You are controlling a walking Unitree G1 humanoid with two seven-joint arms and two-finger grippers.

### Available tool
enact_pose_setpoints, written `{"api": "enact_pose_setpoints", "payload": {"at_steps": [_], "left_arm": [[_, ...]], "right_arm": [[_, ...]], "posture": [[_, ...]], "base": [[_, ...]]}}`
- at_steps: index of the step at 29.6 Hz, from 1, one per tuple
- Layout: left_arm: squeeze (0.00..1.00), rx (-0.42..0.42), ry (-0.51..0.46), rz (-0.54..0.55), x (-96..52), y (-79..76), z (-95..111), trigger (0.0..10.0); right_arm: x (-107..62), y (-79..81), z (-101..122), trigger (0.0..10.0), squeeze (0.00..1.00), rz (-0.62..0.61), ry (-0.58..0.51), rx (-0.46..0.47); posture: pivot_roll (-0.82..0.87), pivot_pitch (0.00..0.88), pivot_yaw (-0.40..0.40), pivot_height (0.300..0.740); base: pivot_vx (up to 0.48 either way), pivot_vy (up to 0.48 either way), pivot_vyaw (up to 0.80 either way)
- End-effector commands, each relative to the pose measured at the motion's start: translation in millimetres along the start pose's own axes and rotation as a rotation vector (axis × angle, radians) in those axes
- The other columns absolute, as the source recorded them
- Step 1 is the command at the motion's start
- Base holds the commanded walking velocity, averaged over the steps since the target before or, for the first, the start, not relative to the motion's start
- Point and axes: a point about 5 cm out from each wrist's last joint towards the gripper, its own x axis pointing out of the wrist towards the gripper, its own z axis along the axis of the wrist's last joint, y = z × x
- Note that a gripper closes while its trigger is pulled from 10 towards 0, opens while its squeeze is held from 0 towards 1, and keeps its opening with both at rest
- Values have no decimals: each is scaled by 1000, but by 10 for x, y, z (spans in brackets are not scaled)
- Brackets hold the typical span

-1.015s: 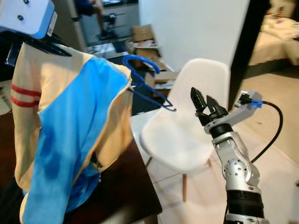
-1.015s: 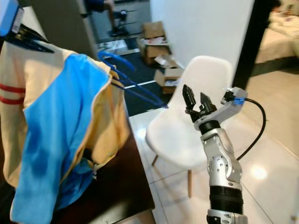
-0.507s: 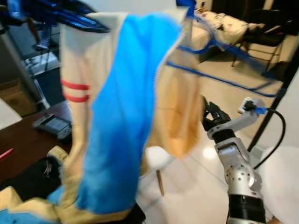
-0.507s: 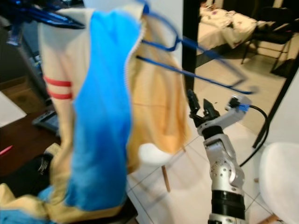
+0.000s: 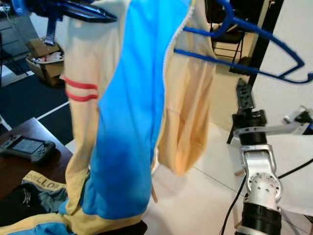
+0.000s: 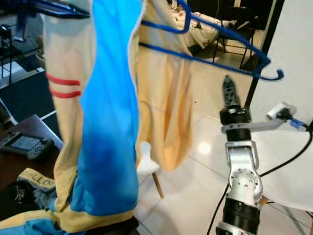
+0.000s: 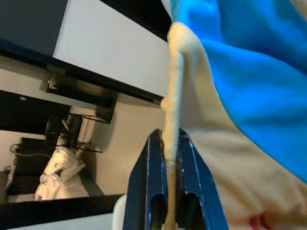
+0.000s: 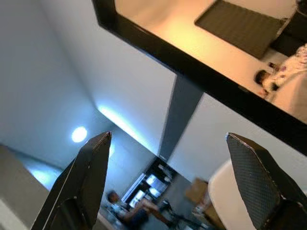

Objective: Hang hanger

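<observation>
A cream and blue jacket with red sleeve stripes hangs on a blue wire hanger, whose hook and one arm stick out to the right. My left gripper is raised at the top left. In the left wrist view its fingers are shut on the jacket's cream edge. Lower right of the hanger, my right gripper points up, apart from it. Its fingers stand open with nothing between them.
A dark wooden table at the lower left carries a handheld game console and loose clothes. A white chair is close by my right arm. A black door frame and black chair stand behind. Pale tiled floor lies below.
The camera has swung round, so the room behind differs. The jacket stays held up on the left. My right gripper now shows edge-on, pointing straight up under the hanger's arm.
</observation>
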Motion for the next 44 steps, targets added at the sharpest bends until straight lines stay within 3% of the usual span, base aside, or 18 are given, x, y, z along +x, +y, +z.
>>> {"api": "enact_pose_setpoints", "payload": {"at_steps": [1,6,8,10,13,16,18,21,25,27,29,31,36,37,40,44], "left_arm": [[0,41,-5,51,-107,69,82,10000],[0,43,6,69,-133,85,81,10000],[0,40,12,58,-135,81,80,10000],[0,38,16,50,-131,77,80,10000],[0,38,20,46,-127,77,77,10000],[0,38,28,46,-126,73,64,10000],[0,38,28,46,-126,73,64,10000],[0,39,34,45,-123,68,55,10000],[0,38,35,45,-122,68,52,10000],[0,35,38,44,-125,63,46,10000],[0,35,38,44,-125,63,46,10000],[0,31,38,42,-122,55,37,10000],[0,29,38,41,-119,51,31,10000],[0,28,39,41,-119,50,28,10000],[0,27,40,41,-119,49,25,10000],[0,24,41,40,-119,47,22,10000]], "right_arm": [[-32,114,-155,10000,0,87,71,33],[-98,275,-332,10000,0,204,146,50],[-83,343,-445,10000,0,245,215,-46],[-62,427,-489,10000,0,293,241,-81],[-48,483,-510,10000,0,326,254,-97],[37,656,-500,10000,0,409,259,-121],[37,656,-500,10000,0,409,259,-121],[107,784,-506,10000,0,485,290,-186],[125,807,-508,10000,0,507,304,-223],[145,801,-504,10000,0,528,331,-316],[145,801,-504,10000,0,528,331,-316],[185,729,-466,10000,0,505,354,-473],[207,693,-378,10000,0,478,325,-490],[203,691,-314,10000,976,474,302,-443],[188,698,-264,10000,1000,485,291,-420],[173,666,-195,10000,1000,479,287,-460]], "posture": [[113,0,98,740],[115,0,95,740],[121,0,97,740],[124,0,97,740],[124,0,97,740],[126,0,93,740],[126,0,93,740],[130,0,84,740],[131,0,83,740],[132,0,84,740],[132,0,84,740],[128,0,83,740],[128,0,84,740],[130,0,84,740],[130,0,84,740],[128,0,87,740]], "base": [[0,0,0],[0,0,0],[0,0,0],[0,0,0],[0,0,0],[0,0,0],[0,0,0],[0,0,0],[0,0,0],[0,0,0],[0,0,0],[0,0,0],[0,0,0],[0,0,0],[0,0,0],[0,0,0]]}}
